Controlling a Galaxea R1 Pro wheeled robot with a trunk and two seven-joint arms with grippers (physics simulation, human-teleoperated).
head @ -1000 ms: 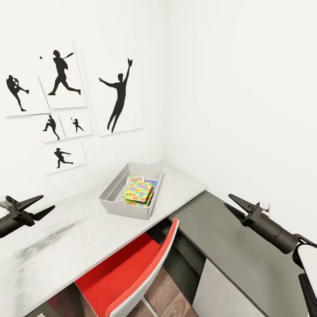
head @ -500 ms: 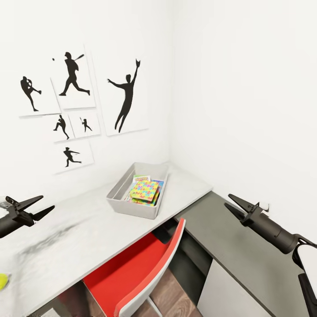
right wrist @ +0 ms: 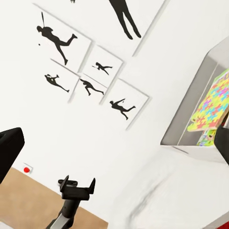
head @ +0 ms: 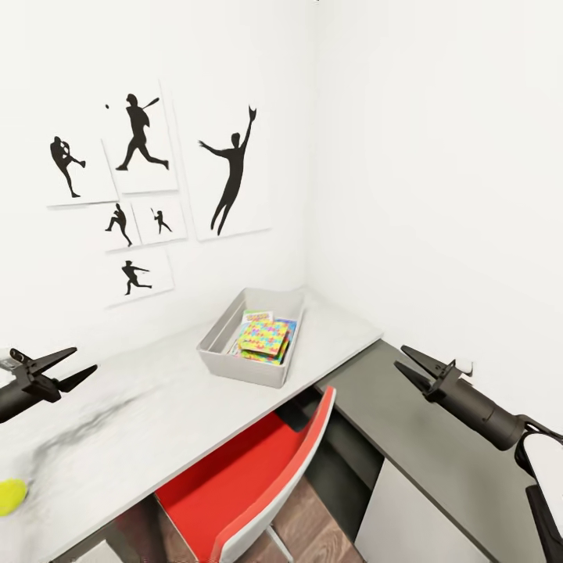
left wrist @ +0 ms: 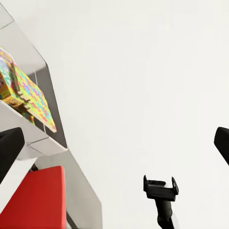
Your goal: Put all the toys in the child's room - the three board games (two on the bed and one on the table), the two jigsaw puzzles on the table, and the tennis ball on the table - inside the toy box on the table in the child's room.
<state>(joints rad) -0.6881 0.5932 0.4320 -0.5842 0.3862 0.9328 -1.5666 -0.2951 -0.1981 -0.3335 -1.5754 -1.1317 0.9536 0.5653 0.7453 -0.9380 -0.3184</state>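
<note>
On the pale grey worktop (head: 156, 422), a light grey plastic toy box (head: 252, 338) holds multicoloured puzzle panels (head: 263, 338) atop colourful game boxes. Near the worktop's left edge lies a small yellow-green tennis ball (head: 11, 496). Left tool (head: 64, 368) and right tool (head: 410, 366) gape wide, empty. Right wrist view adds a red wall dot (right wrist: 26, 169).

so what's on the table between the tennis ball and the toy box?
Nothing: in the head view, bare pale tabletop runs from the tennis ball to the toy box, crossed by a faint grey shadow.

Left wrist: bin corner, white wall.
Puzzle (left wrist: 33, 98) lies atop contents in grey bin (left wrist: 36, 143); red chair (left wrist: 36, 198) near; right gripper (left wrist: 161, 183) spread open opposite.
</note>
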